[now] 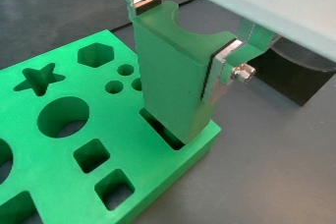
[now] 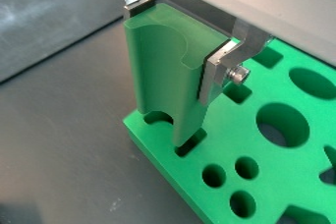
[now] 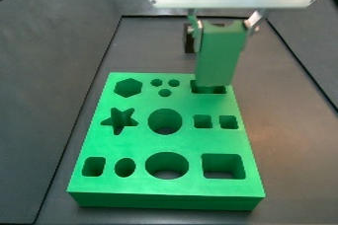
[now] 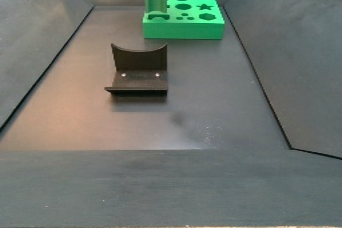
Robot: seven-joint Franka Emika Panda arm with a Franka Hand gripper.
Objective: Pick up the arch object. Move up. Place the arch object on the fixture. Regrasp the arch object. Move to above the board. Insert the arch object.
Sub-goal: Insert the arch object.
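Fingers (image 1: 226, 69) are clamped on the arch object (image 1: 175, 76) up near its top end, so the gripper (image 1: 178, 33) sits over the back edge of the board (image 1: 53, 159) with the piece hanging straight down. Makes sense: gripping high leaves the lower end free to go into the hole. In that wrist view the bottom sits right at the arch-shaped cut-out (image 1: 163, 130), looks like it's just above it, not in yet.

Same story in a wrist view from the opposite side: silver finger (image 2: 223, 63) flat against the arch object (image 2: 164, 71), lower end just above the board (image 2: 262, 169) at its slot.

Side view: arch object (image 3: 215, 56) standing upright over the board (image 3: 158, 185), gripper (image 3: 218, 17) directly above, nice and vertical.

From a side view down the worktop, the fixture (image 4: 138, 70) sits empty, well apart from the board (image 4: 187, 27), so I'd guess the regrasp is done.
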